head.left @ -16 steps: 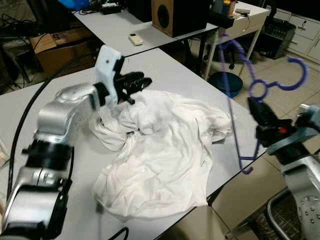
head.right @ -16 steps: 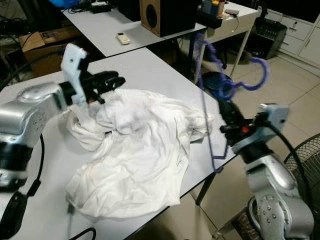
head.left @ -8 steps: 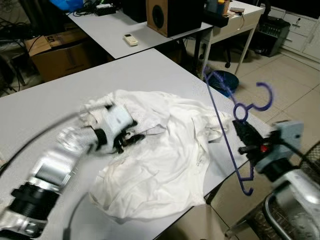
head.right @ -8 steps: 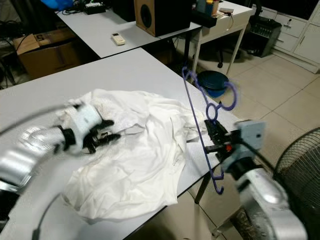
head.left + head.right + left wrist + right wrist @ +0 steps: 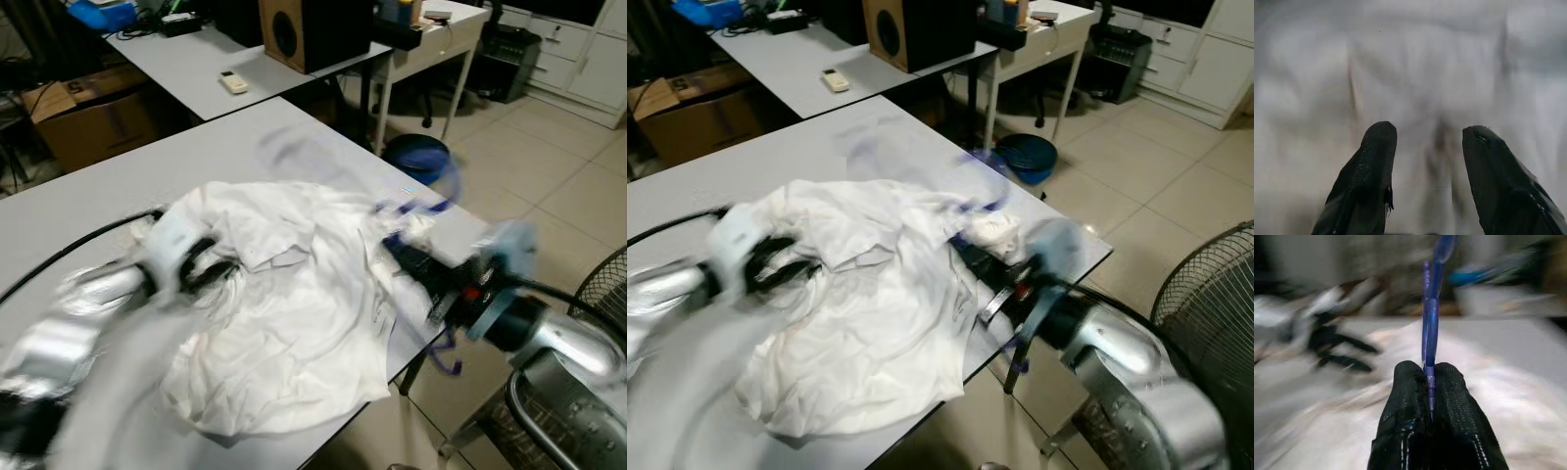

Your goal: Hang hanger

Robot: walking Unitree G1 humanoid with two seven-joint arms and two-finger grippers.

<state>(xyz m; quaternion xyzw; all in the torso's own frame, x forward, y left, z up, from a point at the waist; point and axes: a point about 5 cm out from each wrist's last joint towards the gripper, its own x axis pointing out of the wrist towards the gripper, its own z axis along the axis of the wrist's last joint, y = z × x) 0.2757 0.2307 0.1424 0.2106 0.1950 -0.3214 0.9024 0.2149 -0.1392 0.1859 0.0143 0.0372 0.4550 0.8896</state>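
Pinching the blue hanger (image 5: 1431, 318) tight between its two black fingers (image 5: 1405, 401), the right gripper (image 5: 407, 262) sits low over the near edge of the white table (image 5: 108, 186), and the hanger's wire runs out past the fingertips with a loop dangling below the wrist off the table edge. Everything's motion-blurred, so I can't make out the hook end at all. Just beyond that gripper, touching or nearly touching it, is the crumpled white shirt (image 5: 294, 304), spread over part of the tabletop. On the far side of the shirt from the right gripper, the left gripper (image 5: 1425, 147) hovers right over the cloth with its fingers spread apart and nothing between them. My read: this is the bit where the hanger gets fed into the shirt before any hanging happens, so the next move probably calls for the left gripper to lift or open the collar while the right one steers a hanger arm inside. Trouble is the shirt's bunched in folds and I can't tell where the neck opening even is, so the wire could easily snag the fabric or just shove the whole heap along. A black cable (image 5: 69, 250) trails across the table by the left arm too. Further off from both grippers there's a blue bin (image 5: 1024, 155) on the tiled floor, a second table with a remote (image 5: 233, 83) and a wooden speaker (image 5: 299, 29), a cardboard box (image 5: 83, 113), and a fan grille (image 5: 1215, 304) off beside the right arm.
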